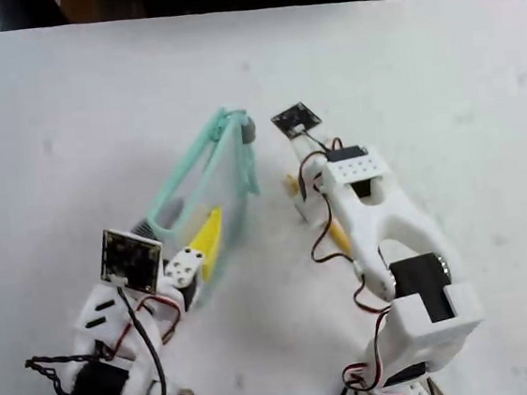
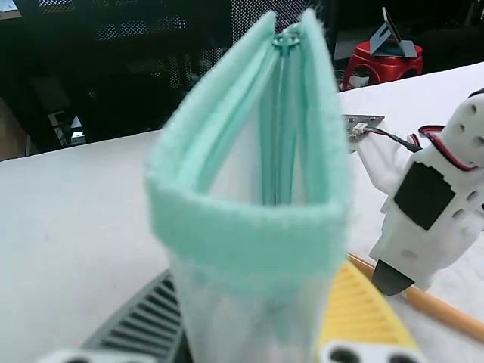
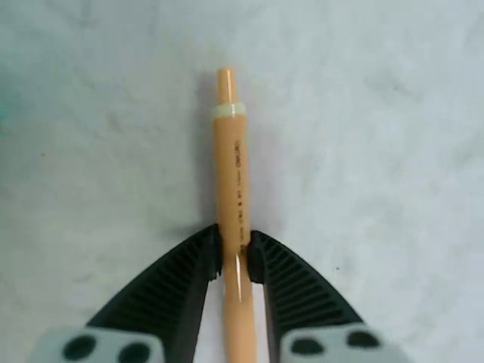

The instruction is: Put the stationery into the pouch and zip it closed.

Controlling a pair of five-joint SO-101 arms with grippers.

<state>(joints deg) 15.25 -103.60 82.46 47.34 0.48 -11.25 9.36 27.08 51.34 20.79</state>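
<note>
The mint-green pouch point(image 1: 207, 180) stands on its edge on the white table with its mouth open. My left gripper point(image 1: 189, 226) is shut on its near end, one grey and one yellow finger point(image 1: 209, 233) on either side. In the left wrist view the pouch point(image 2: 257, 227) gapes open, the zip pull point(image 2: 286, 39) at its far end. To the right of the pouch, my right gripper point(image 1: 299, 198) points down at the table. Its black fingers point(image 3: 189, 280) are shut on an orange pen point(image 3: 231, 166), which is at table level. That pen point(image 2: 442, 311) also pokes out beside the right gripper point(image 2: 389, 280).
The table's far edge point(image 1: 244, 9) meets a dark room behind. A red object point(image 2: 382, 60) stands beyond that edge. Bare white tabletop point(image 1: 441, 94) spreads to the right and behind both arms, and to the left of the pouch.
</note>
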